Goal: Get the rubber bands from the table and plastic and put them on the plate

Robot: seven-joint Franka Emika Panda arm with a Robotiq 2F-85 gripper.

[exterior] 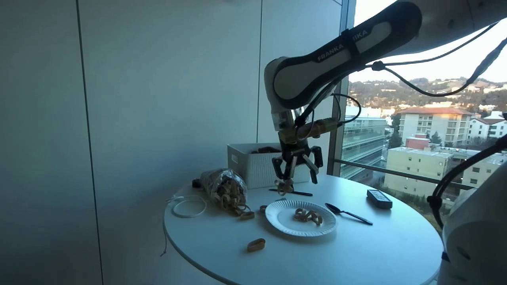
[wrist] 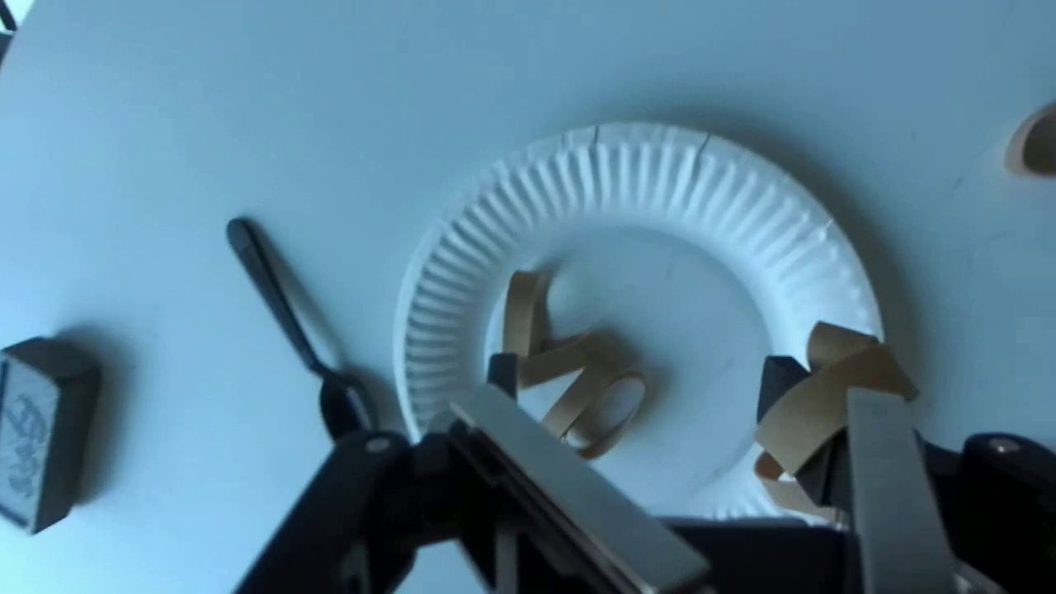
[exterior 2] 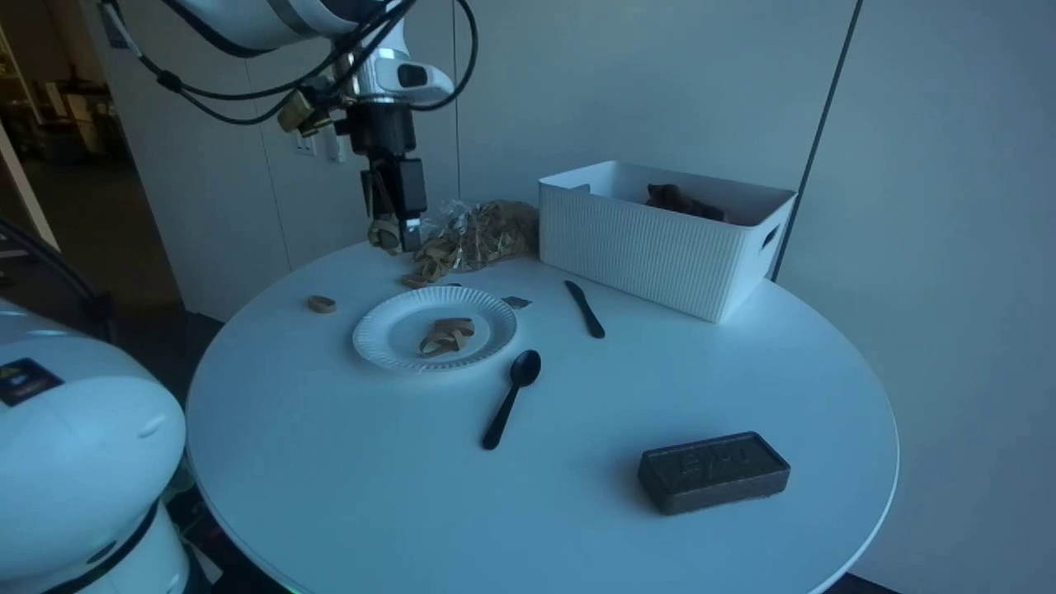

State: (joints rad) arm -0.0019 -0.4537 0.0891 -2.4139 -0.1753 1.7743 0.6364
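Observation:
A white paper plate [exterior: 273, 223] [exterior 2: 371, 351] [wrist: 602, 173] holds several tan rubber bands [exterior: 308, 216] [exterior 2: 446, 337] [wrist: 521, 318]. My gripper [exterior: 300, 182] [wrist: 648, 379] is open above the table, and the wrist view looks down on the plate. A tan rubber band [exterior: 282, 187] [exterior 2: 384, 234] [wrist: 825, 404] hangs on one finger; the other finger is bare. A clear plastic bag [exterior: 212, 178] [exterior 2: 503, 227] lies on its side with rubber bands spilling from its mouth. A loose rubber band [exterior: 256, 244] [exterior 2: 321, 304] [wrist: 1038, 144] lies on the table, and another [exterior: 247, 215] lies by the bag.
A white box [exterior: 257, 170] [exterior 2: 635, 247] with dark contents stands at the wall behind. A black spoon [exterior: 348, 213] [exterior 2: 511, 396] [wrist: 276, 289] and black knife [exterior 2: 586, 309] lie near the plate. A dark block [exterior: 379, 198] [exterior 2: 714, 472] [wrist: 37, 437] and a white loop [exterior: 189, 213] are on the table.

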